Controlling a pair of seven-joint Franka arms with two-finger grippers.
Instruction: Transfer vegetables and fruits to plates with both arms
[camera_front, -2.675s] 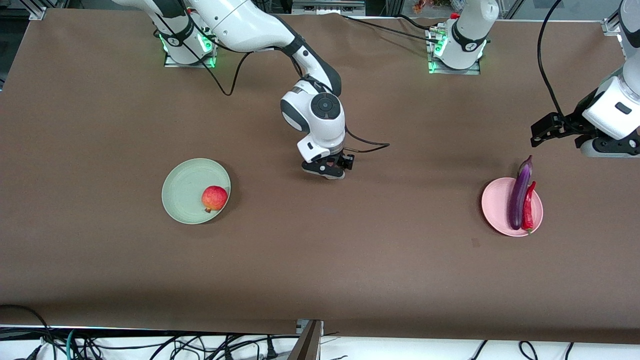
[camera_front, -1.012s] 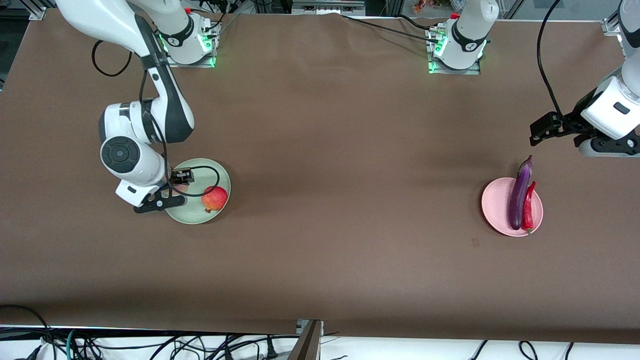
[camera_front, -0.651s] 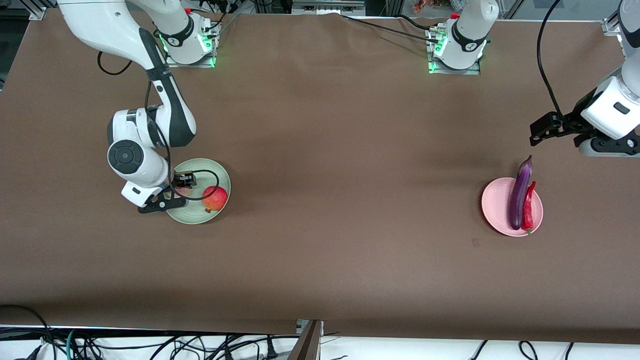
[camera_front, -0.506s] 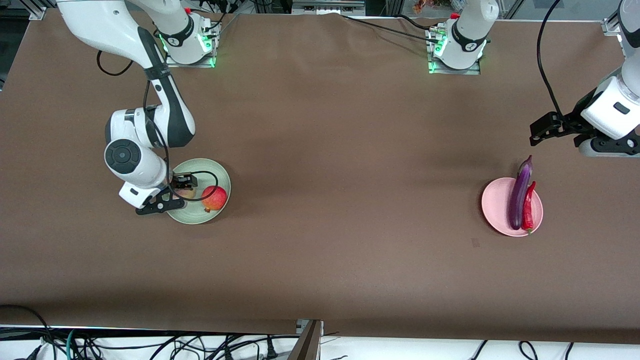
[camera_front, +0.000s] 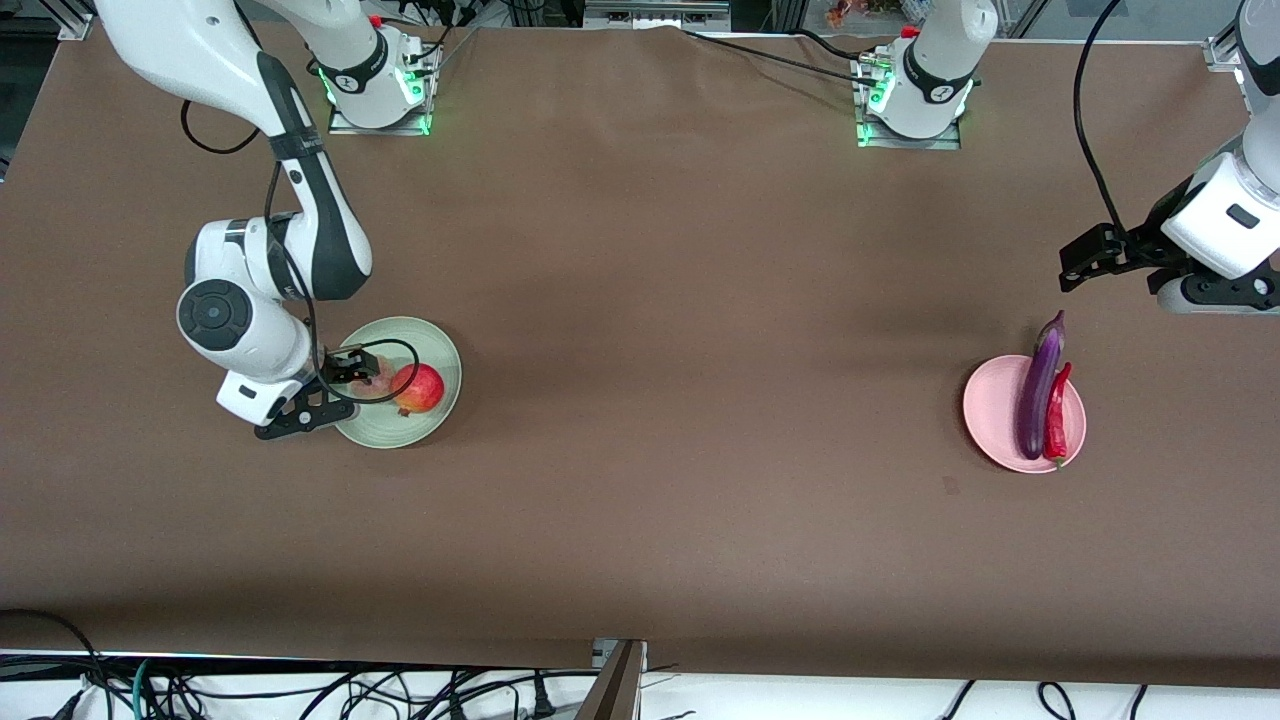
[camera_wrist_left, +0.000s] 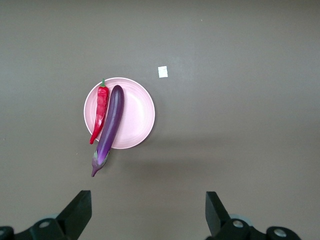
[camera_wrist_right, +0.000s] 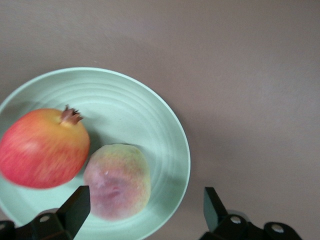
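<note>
the mint green plate (camera_front: 435, 345) is located on the brown tabletop (camera_front: 660, 300) toward the right arm's end. two fruits are carried on it: the pomegranate (camera_front: 420, 389) and the peach (camera_front: 374, 384), set just beside each other, with the peach toward the rim nearest the right arm's end. in the right wrist view the peach (camera_wrist_right: 117, 181) and the pomegranate (camera_wrist_right: 44, 148) appear to touch, and both lie inside the plate's rim (camera_wrist_right: 172, 125).

the right pincer (camera_front: 340, 378) is positioned over the mint green plate, above the peach. its fingers (camera_wrist_right: 75, 207) are spread wide and nothing is held between them.

the pink plate (camera_front: 990, 415) is located toward the left arm's end of the tabletop. the purple eggplant (camera_front: 1039, 385) is laid across it, with its stem end overhanging the rim on the side farther from the front camera. the red chili pepper (camera_front: 1057, 412) is laid alongside the eggplant, on the plate.

the left pincer (camera_front: 1090, 262) is held in the air over bare tabletop near the pink plate, and the left arm waits. its fingers (camera_wrist_left: 76, 214) are spread wide and nothing is held.
</note>
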